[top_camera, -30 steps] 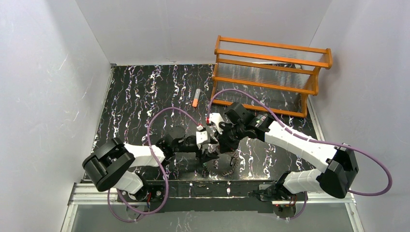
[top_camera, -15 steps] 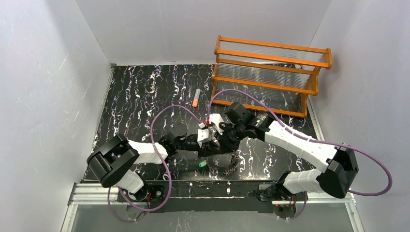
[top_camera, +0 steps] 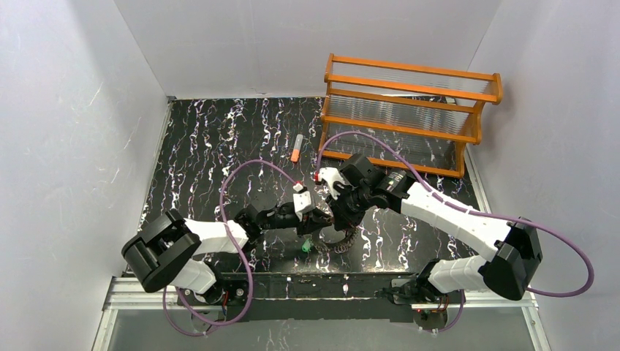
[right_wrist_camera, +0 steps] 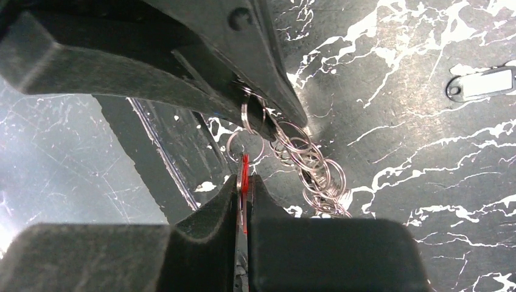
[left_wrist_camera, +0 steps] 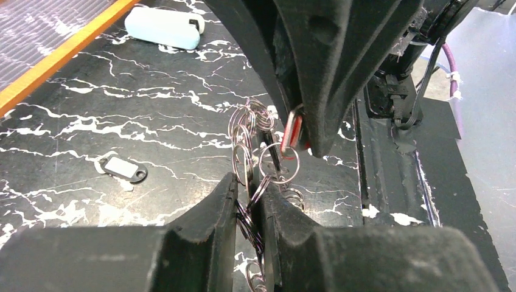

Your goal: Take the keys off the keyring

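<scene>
- The left claw [left_wrist_camera: 247,190] is closed on the keyring [left_wrist_camera: 246,130], a bunch of linked silver rings. The rings pass up through the narrow gap between its fingers.
- The right claw [right_wrist_camera: 243,181] is clamped on the red key [right_wrist_camera: 244,165], held edge-on. The key's own small ring sits just above the fingertips.
- The two claws meet tip to tip, with the ring bunch strung between and below them. There is very little room between the two claws.
- The green key [top_camera: 305,247] lies loose on the tabletop [top_camera: 212,146], just below the claws and near the front edge.
- The dark-and-white key [left_wrist_camera: 123,168] lies flat on its own, apart from the ring bunch.
- A pale clip [left_wrist_camera: 164,27] rests beside the base of the orange rack [top_camera: 409,110], which closes off the far right corner.
- An orange tube [top_camera: 296,148] lies near the rack's left end.
- Open surface spreads to the left and far side. White walls close in on both sides.
- From above, the claws cover both grips.
- The left claw's fingers cut off the lower end of the keyring.
- I cannot tell whether the red key's ring is linked to the bunch.
</scene>
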Tool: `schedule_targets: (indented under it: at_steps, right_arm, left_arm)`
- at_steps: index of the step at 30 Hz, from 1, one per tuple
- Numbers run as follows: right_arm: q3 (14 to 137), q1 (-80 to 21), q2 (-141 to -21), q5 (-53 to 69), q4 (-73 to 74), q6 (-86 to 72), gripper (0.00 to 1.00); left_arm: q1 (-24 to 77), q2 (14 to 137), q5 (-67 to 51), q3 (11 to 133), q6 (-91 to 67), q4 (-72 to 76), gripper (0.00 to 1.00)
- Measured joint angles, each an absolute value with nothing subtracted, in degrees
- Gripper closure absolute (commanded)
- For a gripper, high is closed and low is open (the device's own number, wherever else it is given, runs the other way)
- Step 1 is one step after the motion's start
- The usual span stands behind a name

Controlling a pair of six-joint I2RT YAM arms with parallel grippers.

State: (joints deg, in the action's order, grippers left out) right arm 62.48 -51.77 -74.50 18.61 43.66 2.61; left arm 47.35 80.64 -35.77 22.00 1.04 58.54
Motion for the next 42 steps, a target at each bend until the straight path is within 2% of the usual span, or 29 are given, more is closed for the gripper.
schedule_targets:
  at_steps: [8,18,35,42]
  right_arm:
    - [60.99,-51.77,-72.88,17.56,41.80,-1.98,0.99]
    - [58.33,-51.70,-72.77,22.57,38.13,-4.47,0.99]
    - [58.22,-52.93,-76.01,26.79,35.57,-4.80,0.99]
    - [58.22,-53.52,-76.49,27.22,34.68,-5.23,0.99]
  left_arm:
    - [48.03,77.08,-31.92,18.15,0.82,63.24,1.00]
    - [48.80,76.79,-29.21,14.85,0.99,68.69,1.00]
    - [50.50,75.88,-24.71,12.34,1.74,71.66,0.87]
    - [50.68,74.52,-23.33,10.22,1.43,73.78,0.79]
